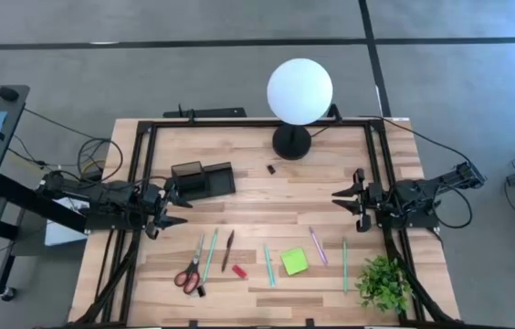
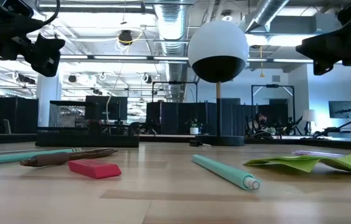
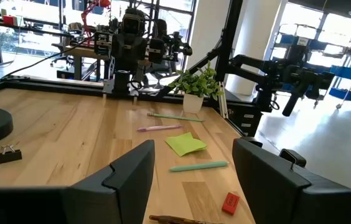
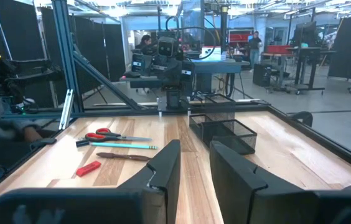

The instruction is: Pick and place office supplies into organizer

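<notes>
At the left edge of the wooden bench the left gripper hangs above the wood with its fingers spread and nothing between them. Just right of it, on the far-left part of the bench, stands the black organizer, and it looks empty.

Along the near side the supplies lie in a loose row. First come the red-handled scissors, with a teal pen beside them and then a brown pen. A small red piece lies just right of the brown pen. Next there is another teal pen, then the lime-green sticky-note pad, a pink pen and a green pen.

Farther back, near the middle, a small black clip sits close to the round black base of the white globe lamp. In the near-right corner is a small green plant.

At the right edge, the right gripper is held above the bench, its fingers apart and holding nothing.
</notes>
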